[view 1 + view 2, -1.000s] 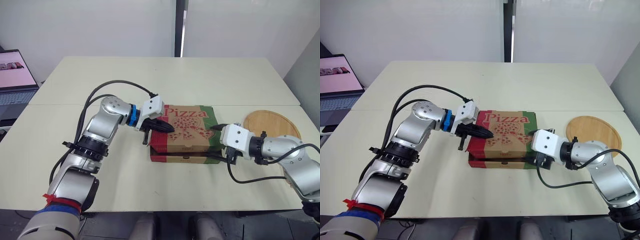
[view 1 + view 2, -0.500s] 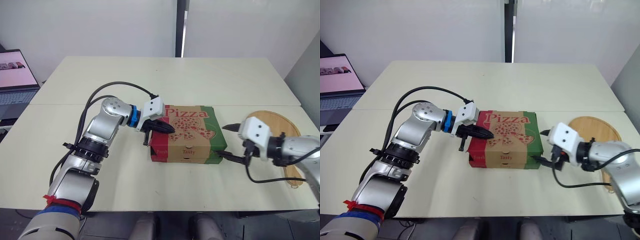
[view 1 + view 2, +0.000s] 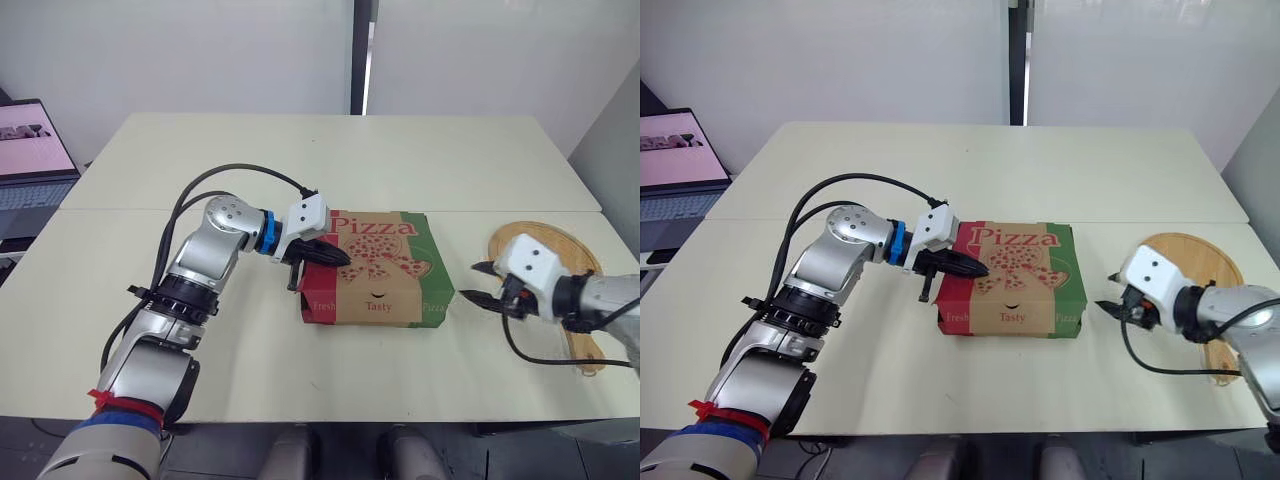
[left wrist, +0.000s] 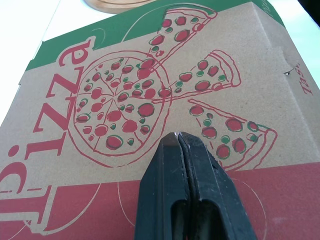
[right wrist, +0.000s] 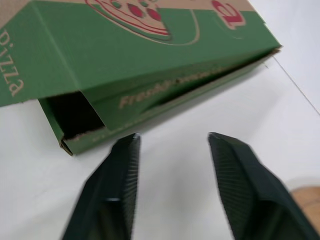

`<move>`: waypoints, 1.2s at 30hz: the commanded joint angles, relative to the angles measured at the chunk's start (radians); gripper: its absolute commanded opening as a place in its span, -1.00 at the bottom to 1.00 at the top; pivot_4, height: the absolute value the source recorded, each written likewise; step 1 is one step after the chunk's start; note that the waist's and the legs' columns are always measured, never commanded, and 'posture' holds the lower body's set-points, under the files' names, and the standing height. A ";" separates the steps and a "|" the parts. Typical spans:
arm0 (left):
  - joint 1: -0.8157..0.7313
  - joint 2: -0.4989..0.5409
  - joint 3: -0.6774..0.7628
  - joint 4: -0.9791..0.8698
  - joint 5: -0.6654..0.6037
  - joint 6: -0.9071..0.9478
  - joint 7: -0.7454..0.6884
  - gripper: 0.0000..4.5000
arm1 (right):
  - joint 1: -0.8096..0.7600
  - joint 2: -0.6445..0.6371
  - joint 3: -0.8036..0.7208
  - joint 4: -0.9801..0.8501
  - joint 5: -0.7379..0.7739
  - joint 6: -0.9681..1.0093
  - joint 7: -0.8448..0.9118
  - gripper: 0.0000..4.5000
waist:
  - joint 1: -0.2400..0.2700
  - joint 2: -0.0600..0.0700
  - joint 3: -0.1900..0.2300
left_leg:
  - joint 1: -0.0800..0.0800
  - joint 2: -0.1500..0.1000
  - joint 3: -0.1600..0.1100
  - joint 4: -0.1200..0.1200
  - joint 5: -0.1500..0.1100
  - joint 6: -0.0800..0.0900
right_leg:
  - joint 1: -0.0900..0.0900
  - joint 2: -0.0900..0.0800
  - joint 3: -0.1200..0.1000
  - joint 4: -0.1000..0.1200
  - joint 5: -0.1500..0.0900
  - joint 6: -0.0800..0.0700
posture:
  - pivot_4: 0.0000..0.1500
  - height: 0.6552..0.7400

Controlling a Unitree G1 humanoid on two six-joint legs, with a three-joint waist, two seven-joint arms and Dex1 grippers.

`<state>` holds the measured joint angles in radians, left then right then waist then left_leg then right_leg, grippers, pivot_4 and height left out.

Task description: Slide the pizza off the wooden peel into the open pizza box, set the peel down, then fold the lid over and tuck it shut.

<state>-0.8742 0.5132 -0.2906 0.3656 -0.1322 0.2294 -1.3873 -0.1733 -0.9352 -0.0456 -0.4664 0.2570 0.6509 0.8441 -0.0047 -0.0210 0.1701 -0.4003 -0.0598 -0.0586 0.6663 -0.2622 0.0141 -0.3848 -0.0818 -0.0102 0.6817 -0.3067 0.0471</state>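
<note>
pizza box (image 3: 376, 262) marked "Pizza", perhaps "Tasty"

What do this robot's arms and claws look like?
The left arm and right arm are rounded silver-grey metal segments with black cables looping outside. The left has a blue ring at the wrist and red tape higher up. Each wrist ends in a white block. The left claw and right claw have two pointed black fingers.

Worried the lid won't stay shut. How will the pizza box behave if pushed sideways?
Likely light: the pizza box is flat cardboard on a smooth table, so it should slide, not tip. Its side flap gapes from the base, so the lid looks springy and may lift without the left hand pressing it.
</note>
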 commanded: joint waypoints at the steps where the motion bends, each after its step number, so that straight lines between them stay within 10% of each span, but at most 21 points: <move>1: -0.009 -0.001 -0.008 0.010 0.016 -0.003 0.000 -1.00 | -0.039 0.038 -0.002 -0.025 0.028 0.008 -0.017 -0.55 | 0.000 0.000 0.000 | 0.000 0.000 0.000 0.000 0.000 0.000 | 0.000 0.000 0.000 0.000 0.000 0.000 | 1.00 0.72; 4: -0.009 0.001 -0.006 0.011 0.016 -0.004 0.001 -1.00 | -0.060 0.077 -0.013 -0.044 0.095 0.078 -0.009 -0.98 | 0.000 0.000 0.000 | 0.000 0.000 0.000 0.000 0.000 0.000 | 0.000 0.000 0.000 0.000 0.000 0.000 | 1.00 0.72; 22: -0.014 0.006 0.003 0.025 0.020 -0.010 0.004 -1.00 | -0.015 -0.044 -0.139 -0.021 0.150 0.044 0.064 -0.98 | 0.000 0.000 0.000 | 0.000 0.000 0.000 0.000 -0.001 0.002 | 0.000 0.001 0.000 0.000 0.000 0.000 | 1.00 0.72; 28: -0.015 0.009 0.009 0.032 0.021 -0.016 0.004 -1.00 | -0.042 -0.098 -0.164 -0.158 0.307 0.109 0.160 -0.28 | -0.002 0.000 0.000 | 0.000 0.001 0.000 0.000 -0.001 0.002 | 0.000 0.001 0.000 0.000 0.000 0.000 | 1.00 0.72; 36: -0.019 0.010 0.013 0.040 0.019 -0.021 0.002 -1.00 | -0.089 -0.015 0.120 -0.232 0.069 -0.044 0.025 0.79 | -0.002 0.000 0.000 | 0.000 0.001 0.000 0.000 -0.001 0.002 | 0.000 0.001 0.000 0.000 0.000 0.000 | 1.00 0.72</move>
<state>-0.8799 0.5144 -0.2884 0.4023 -0.1180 0.2117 -1.3859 -0.2453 -0.9589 0.0456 -0.6658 0.3719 0.6451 0.8983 -0.0064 -0.0209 0.1701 -0.4004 -0.0592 -0.0590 0.6665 -0.2634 0.0161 -0.3852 -0.0812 -0.0102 0.6816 -0.3067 0.0471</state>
